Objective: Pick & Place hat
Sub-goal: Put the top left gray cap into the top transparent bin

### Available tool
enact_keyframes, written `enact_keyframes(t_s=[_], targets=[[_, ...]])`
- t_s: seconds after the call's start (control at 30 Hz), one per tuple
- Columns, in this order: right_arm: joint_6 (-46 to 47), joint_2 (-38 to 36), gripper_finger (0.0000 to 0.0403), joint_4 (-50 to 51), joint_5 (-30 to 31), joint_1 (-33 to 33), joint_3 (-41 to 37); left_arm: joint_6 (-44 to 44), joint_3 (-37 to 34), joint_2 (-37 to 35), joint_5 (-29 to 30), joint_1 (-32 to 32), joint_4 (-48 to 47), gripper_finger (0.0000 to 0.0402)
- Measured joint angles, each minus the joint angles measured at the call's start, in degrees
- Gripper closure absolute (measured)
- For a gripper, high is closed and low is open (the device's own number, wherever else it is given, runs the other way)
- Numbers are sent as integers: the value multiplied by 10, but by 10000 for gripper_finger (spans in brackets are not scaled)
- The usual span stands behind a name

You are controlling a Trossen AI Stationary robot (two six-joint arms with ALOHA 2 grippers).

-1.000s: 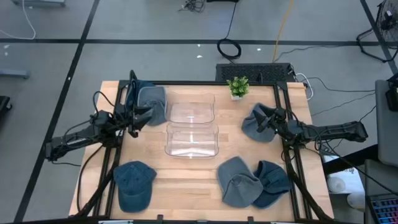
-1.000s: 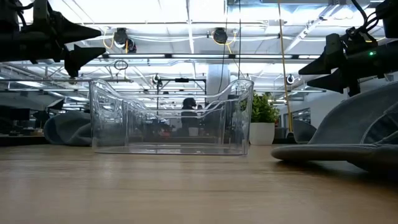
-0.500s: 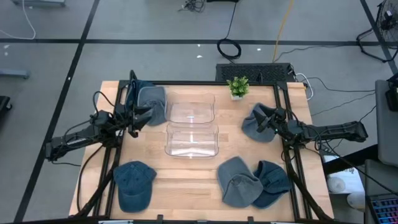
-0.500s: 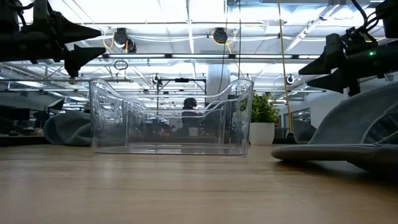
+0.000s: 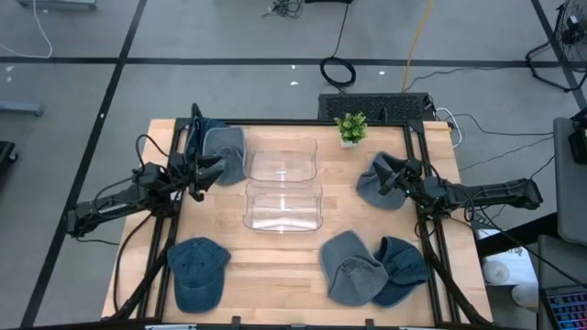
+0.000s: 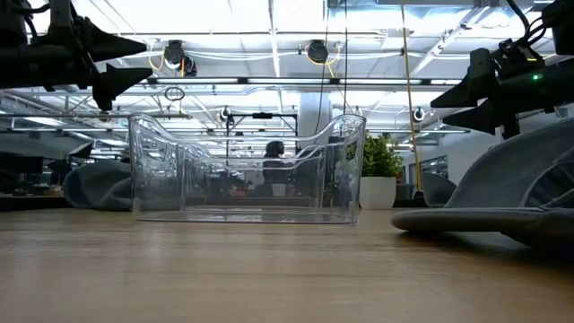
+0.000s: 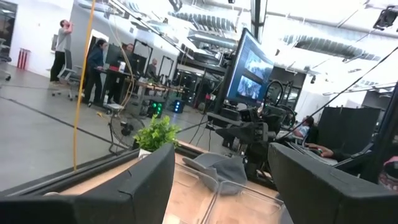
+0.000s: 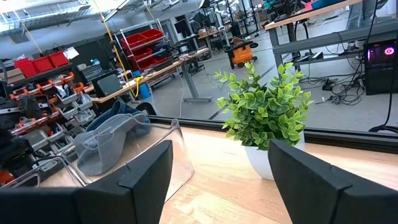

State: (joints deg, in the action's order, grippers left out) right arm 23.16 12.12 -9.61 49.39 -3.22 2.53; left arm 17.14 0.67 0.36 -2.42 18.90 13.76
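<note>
Several blue and grey hats lie crown up on the wooden table: two at the far left (image 5: pixel 223 149), one at the right (image 5: pixel 374 181), one at the near left (image 5: pixel 197 272), and two overlapping at the near right (image 5: pixel 350 268). Two clear bins (image 5: pixel 282 158) (image 5: pixel 282 205) stand in the middle. My left gripper (image 5: pixel 218 171) hovers open beside the far-left hats, pointing toward the bins. My right gripper (image 5: pixel 386 178) hovers open over the right hat, well above the table in the low view (image 6: pixel 448 103). Neither has anything between its fingers.
A small potted plant (image 5: pixel 350 127) stands at the far edge, right of the bins. Black frame rails run along the table's left and right sides (image 5: pixel 438 266). Bare wood lies between the near bin and the near edge (image 5: pixel 275 266). People stand in the room beyond (image 7: pixel 93 65).
</note>
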Motion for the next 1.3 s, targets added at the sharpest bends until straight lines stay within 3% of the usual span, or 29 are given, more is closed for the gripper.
enact_keyframes(t_s=[0.23,0.63,0.9,1.3], targets=[[0,0,149,0,0,0,0,-2,0,0,-2,0,0,133],[0,0,149,0,0,0,0,40,20,0,-67,0,-24,133],[0,0,149,0,0,0,0,19,145,23,-50,0,-179,133],[0,0,149,0,0,0,0,30,331,163,-44,0,-274,133]])
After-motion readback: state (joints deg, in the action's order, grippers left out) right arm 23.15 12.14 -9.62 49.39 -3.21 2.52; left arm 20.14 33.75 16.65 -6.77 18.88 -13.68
